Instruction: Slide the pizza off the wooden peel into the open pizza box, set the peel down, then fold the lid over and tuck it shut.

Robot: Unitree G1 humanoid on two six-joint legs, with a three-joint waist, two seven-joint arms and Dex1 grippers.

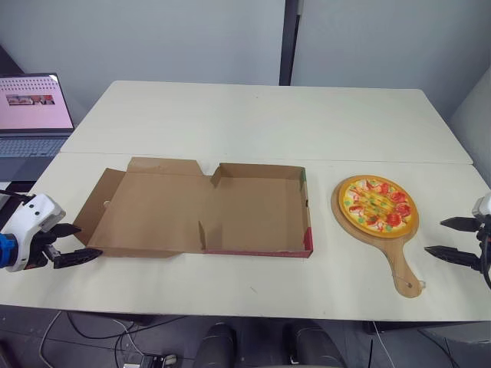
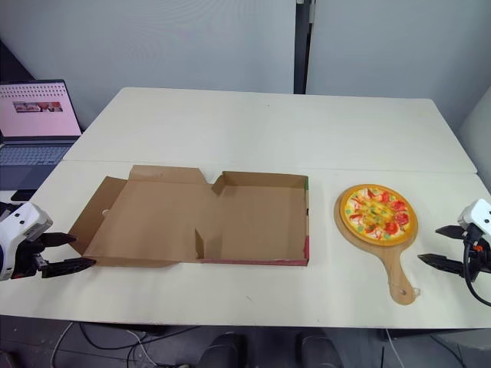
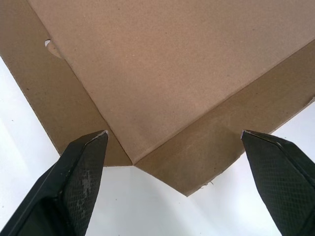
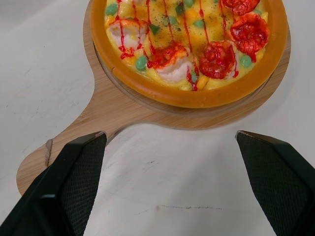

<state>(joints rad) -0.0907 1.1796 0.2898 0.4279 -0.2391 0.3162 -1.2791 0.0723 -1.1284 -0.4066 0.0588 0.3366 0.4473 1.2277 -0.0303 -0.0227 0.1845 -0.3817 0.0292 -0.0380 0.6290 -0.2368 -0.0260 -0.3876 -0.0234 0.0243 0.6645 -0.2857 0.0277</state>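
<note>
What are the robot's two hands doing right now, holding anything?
Left hand: open, holding nothing, by the pizza box.
Right hand: open, holding nothing, by the peel.

Pizza (image 1: 377, 203): round, orange crust, yellow top with red and green bits; lies flat on the peel's round end.
Peel (image 1: 404, 272): pale wood, flat on the table (image 1: 253, 115), just right of the box, handle toward the near edge.
Box (image 1: 257, 208): brown cardboard, open.
Lid (image 1: 146, 205): spread flat to the left, flaps out.
</note>
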